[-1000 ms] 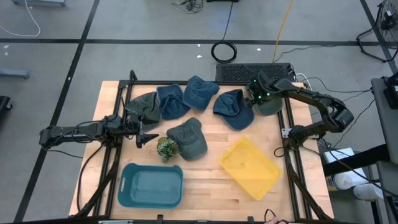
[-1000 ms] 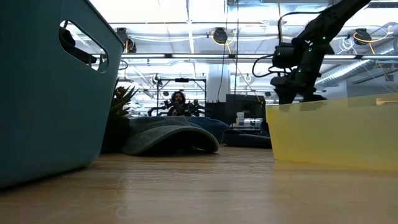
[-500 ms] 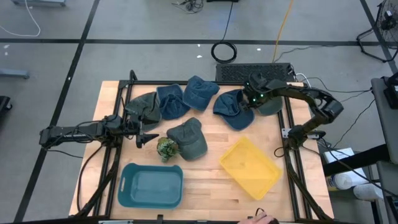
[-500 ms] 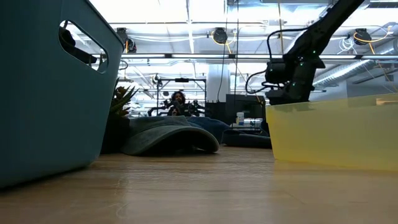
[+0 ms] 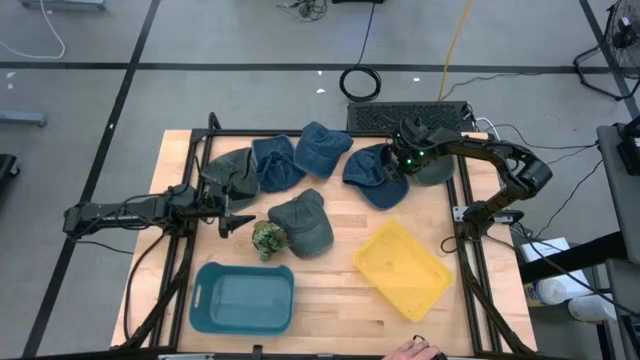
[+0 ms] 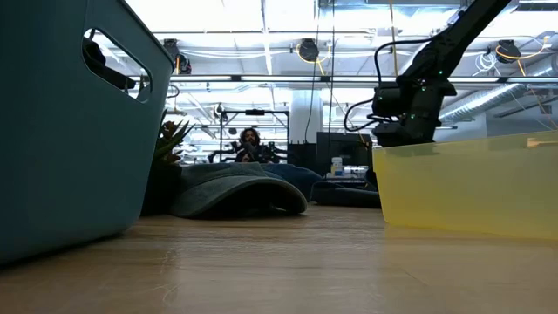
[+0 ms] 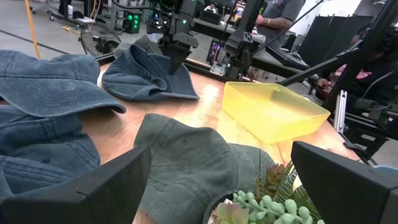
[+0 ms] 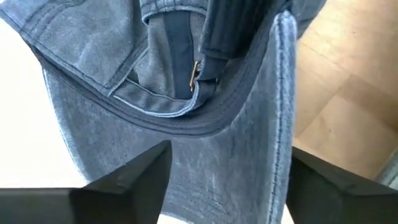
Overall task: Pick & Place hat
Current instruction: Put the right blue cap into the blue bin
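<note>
Right pincer (image 5: 398,163) lowered onto blue hat (image 5: 372,175); yellow tray (image 5: 404,270) near.

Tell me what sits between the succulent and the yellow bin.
In the high view, a grey-green cap lies between the succulent and the yellow bin, touching the plant; bare wood follows.

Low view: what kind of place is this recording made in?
Probably a robotics lab or workshop: ceiling ducts and exposed piping, equipment racks beyond the table, and a person seated amid them.
</note>
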`<control>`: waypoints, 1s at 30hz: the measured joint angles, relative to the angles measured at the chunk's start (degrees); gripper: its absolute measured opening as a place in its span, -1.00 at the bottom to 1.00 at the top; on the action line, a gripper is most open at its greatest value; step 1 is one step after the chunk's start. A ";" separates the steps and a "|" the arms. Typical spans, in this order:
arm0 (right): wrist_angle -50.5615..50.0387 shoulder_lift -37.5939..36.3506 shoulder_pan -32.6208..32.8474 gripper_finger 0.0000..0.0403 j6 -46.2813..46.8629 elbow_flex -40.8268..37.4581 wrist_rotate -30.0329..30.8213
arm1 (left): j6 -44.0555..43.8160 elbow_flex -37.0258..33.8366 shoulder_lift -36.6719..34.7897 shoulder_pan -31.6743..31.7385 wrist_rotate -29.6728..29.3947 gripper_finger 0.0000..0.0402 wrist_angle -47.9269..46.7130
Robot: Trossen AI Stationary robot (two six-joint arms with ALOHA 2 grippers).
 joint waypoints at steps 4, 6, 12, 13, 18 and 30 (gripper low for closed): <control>-0.69 0.00 0.00 0.11 0.00 0.00 0.02 | -0.02 0.00 -0.02 0.00 0.00 0.98 0.00; -0.66 0.00 0.00 0.06 0.00 0.00 0.03 | -0.02 0.00 0.00 0.00 0.00 0.98 0.00; -0.75 0.00 0.00 -0.11 0.02 0.00 0.05 | 0.00 0.00 0.00 0.00 0.00 0.98 0.00; -0.85 0.00 0.00 -0.14 0.02 0.00 0.15 | 0.00 0.00 -0.01 0.00 0.00 0.98 0.00; -1.11 0.00 0.00 -0.41 0.02 0.00 0.24 | 0.00 0.00 -0.02 0.00 0.00 0.98 0.02; -1.10 -0.28 0.00 -0.98 -4.92 0.11 1.89 | -0.02 0.00 -0.02 0.01 0.00 0.98 0.00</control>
